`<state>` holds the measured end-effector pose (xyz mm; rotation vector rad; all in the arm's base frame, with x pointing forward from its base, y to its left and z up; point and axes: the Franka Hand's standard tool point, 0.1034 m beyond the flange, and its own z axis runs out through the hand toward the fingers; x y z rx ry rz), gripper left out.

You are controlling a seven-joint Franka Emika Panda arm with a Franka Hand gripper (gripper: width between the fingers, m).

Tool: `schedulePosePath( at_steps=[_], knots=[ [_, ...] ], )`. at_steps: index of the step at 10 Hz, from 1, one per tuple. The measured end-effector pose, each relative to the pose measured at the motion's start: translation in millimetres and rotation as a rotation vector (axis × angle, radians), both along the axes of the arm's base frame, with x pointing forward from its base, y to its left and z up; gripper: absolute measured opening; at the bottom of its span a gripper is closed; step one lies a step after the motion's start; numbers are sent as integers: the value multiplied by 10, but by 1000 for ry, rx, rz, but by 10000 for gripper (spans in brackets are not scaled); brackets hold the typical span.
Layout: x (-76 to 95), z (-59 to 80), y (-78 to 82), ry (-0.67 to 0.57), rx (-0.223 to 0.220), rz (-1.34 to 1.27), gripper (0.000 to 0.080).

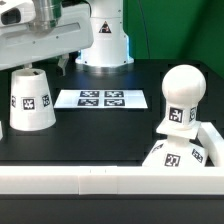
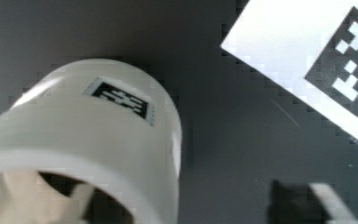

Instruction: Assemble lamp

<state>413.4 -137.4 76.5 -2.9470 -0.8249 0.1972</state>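
Hovering above the table's far corner on the exterior view's left, the gripper (image 1: 67, 62) carries nothing as far as I can see, but the jaws are partly open: ext. view shows only dark finger stubs under the wrist housing, and the wrist view catches two dark fingertips (image 2: 302, 196) at the frame edge, w/ a gap between them. So open or closed: open. Directly beneath and slightly toward the viewer sits the shade (image 1: 31, 99), a white truncated cone w/ tags on its side; in the ext. view it stands on its wide end, narrow end up, long axis vertical. Wrist cam looks down along that same shade (image 2: 91, 150), tag visible on it, and the shade's near wall is already between the jaws, one finger inside its opening and one outside. Next out, the marker board (image 1: 101, 99) lies flat beside the shade toward the exterior view's right, near but apart; its corner shows in the wrist view too (image 2: 318, 70). Well apart, on the exterior view's right, the bulb (image 1: 181, 95) stands upright on the base (image 1: 180, 152), apparently already seated. Judgement: shade is the remaining part, and the coming move turns on closing the jaws on its wall at the narrow top. Single arm, so no choice of side.
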Motion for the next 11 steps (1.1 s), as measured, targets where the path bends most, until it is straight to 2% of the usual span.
schedulePosePath(
  at_steps=[1, 2, 3, 4, 8, 9, 11],
  knots=[
    [0, -1, 0, 0, 0, 0, 248],
    [-1, -2, 0, 0, 0, 0, 98],
    [2, 2, 1, -1, 0, 0, 98],
    [2, 2, 1, -1, 0, 0, 44],
    [2, 1, 2, -1, 0, 1, 44],
    [3, 14, 61, 11, -1, -34, 44],
    [118, 194, 494, 61, 15, -82, 45]
  ],
)
